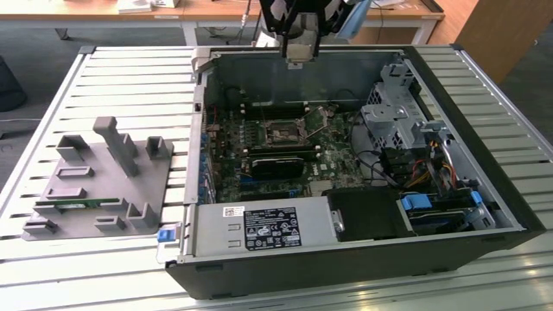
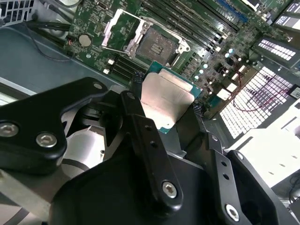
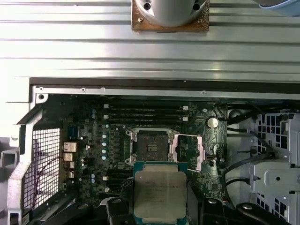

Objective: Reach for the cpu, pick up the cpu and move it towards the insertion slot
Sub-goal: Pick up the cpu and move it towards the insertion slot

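You've got the cpu [image 2: 166, 101] off its resting place and in the air: the end effector [image 2: 164, 110] is clamped on it, one black finger [image 2: 136, 84] pressed against one edge and the other finger [image 2: 198, 111] against the opposite edge, with the silver lid facing the camera in the second wrist view. In the first wrist view the chip [image 3: 159, 194] hangs level, its green rim showing all round the metal top.

Look past it and there's the insertion slot [image 3: 152, 145], a dark square socket with its metal frame swung open beside it, set in the green motherboard [image 3: 93, 140]. The chip sits just short of the socket in that view, near it but not over it and clearly not touching the board.

From the exterior view the arm's head [image 1: 298, 32] hovers above the far wall of the open computer case [image 1: 484, 194], while the socket [image 1: 283, 133] lies lower down in the middle of the board. The grey fixture [image 1: 103, 181] sits on the slatted tabletop [image 1: 129, 78] on that view's left, well apart from the action.

So reach and pick-up look done to me; the carry toward the socket is under way, with a gap left to close.
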Action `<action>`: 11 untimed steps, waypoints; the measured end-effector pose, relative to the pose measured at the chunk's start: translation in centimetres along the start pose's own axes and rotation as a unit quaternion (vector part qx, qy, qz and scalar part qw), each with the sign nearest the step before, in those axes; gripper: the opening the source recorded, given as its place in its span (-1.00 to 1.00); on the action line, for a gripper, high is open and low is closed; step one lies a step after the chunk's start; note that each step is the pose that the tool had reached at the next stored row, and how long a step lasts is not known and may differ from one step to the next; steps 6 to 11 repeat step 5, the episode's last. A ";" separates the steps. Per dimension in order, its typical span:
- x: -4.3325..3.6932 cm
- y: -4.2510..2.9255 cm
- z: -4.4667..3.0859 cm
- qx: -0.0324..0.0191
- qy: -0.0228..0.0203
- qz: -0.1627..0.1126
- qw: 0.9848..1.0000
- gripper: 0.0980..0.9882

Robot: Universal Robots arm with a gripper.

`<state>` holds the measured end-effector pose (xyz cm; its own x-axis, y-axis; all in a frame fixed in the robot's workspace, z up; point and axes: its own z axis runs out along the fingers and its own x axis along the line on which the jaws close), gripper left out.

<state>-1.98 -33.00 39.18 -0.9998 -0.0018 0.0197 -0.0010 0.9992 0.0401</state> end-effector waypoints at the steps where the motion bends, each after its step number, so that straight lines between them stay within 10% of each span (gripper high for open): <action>1: -0.01 0.00 0.00 0.000 0.000 0.000 1.000 0.00; 11: -0.05 0.00 0.00 0.000 0.000 0.000 1.000 0.00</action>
